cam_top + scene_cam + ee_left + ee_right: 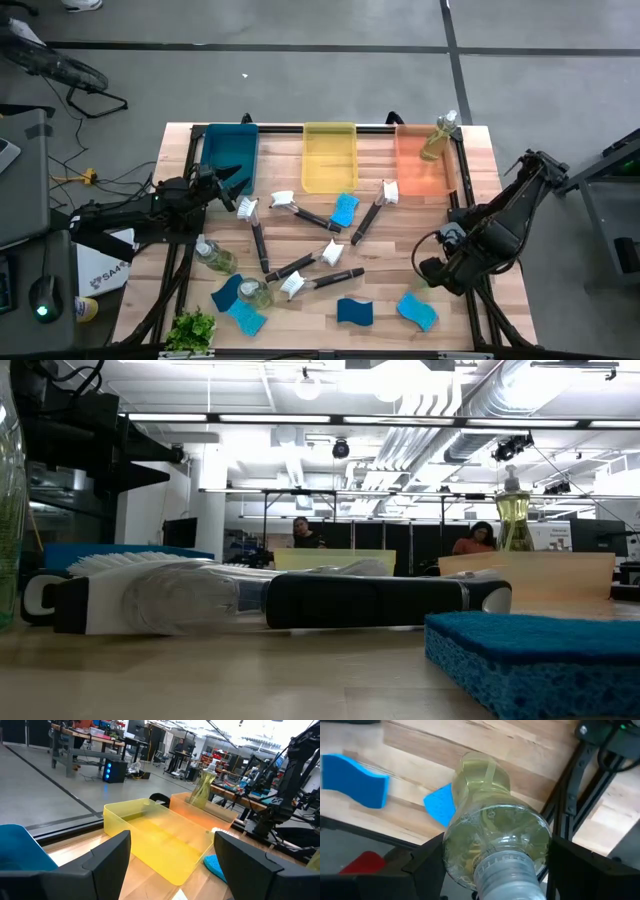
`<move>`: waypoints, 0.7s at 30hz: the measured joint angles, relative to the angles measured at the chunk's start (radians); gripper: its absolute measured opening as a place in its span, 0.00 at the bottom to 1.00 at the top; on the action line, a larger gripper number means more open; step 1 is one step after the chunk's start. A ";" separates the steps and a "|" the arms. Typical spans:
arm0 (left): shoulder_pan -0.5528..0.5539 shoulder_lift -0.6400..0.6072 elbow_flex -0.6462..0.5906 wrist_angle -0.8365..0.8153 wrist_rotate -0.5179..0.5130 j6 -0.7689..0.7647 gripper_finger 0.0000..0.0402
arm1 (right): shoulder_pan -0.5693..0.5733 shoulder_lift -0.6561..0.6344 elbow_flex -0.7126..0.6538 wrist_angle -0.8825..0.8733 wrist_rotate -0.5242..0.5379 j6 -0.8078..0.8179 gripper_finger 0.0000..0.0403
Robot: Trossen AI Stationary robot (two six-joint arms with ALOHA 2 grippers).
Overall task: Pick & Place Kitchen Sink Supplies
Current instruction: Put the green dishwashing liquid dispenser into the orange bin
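Note:
My right gripper (434,274) points down over the table's near right part, shut on a small clear bottle of yellow-green liquid (490,820). Two blue sponges (355,777) (439,806) lie on the wood below it. My left gripper (170,865) waits open and level at the table's left, facing the yellow bin (160,840). Black-handled brushes with white heads (300,212) (300,270), more sponges (343,208) (238,305) and two bottles (213,255) (255,293) lie across the middle. Another bottle (440,135) stands in the orange bin (420,175). My right gripper pinches the bottle's upper body (451,851), just under its pale neck (506,876), between the two fingers (427,865). The fingers come from above, pointing down. The bottle hangs upright below them, its base toward the table and clear of the sponges.
A blue bin (230,150), the yellow bin (330,155) and the orange bin stand in a row along the far edge. A small green plant (192,328) sits at the near left corner. In the low view a brush (280,600) and a sponge (540,655) lie close by.

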 joint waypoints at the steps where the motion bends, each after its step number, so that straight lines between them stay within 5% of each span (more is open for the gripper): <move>1: 0.000 0.000 0.000 0.000 0.000 0.000 0.70 | -0.011 -0.009 0.000 0.000 0.006 -0.013 0.71; 21: 0.000 0.000 0.000 0.000 0.000 0.000 0.70 | -0.260 -0.250 0.001 -0.090 0.225 -0.443 0.71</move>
